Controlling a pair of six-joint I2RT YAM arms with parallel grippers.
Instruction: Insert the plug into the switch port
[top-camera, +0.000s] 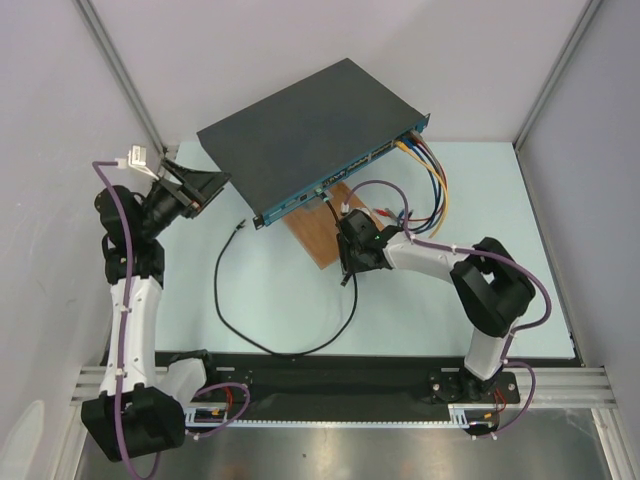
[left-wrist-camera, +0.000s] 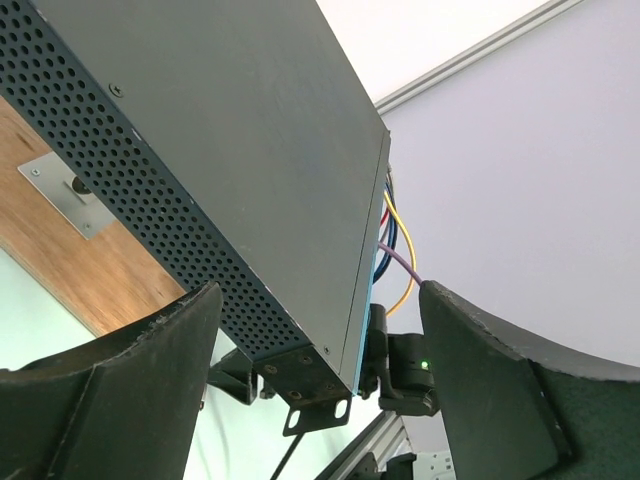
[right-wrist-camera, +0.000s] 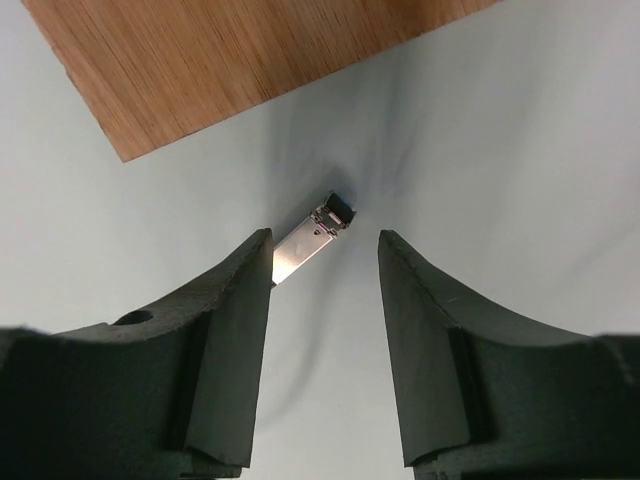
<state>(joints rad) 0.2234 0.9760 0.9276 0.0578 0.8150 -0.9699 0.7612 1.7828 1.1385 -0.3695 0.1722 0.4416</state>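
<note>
The switch is a flat black box lying at an angle at the back, its teal front face turned toward the right arm. My left gripper is open at the switch's left corner. In the left wrist view that corner shows between the spread fingers. A silver plug lies on the table just past my left fingertip in the right wrist view. My right gripper hangs open over it, near the board's corner, with nothing between the jaws.
A brown wooden board juts out from under the switch's front. Coloured cables run from the ports at the right. A thin black cable loops over the table between the arms. Walls close in on both sides.
</note>
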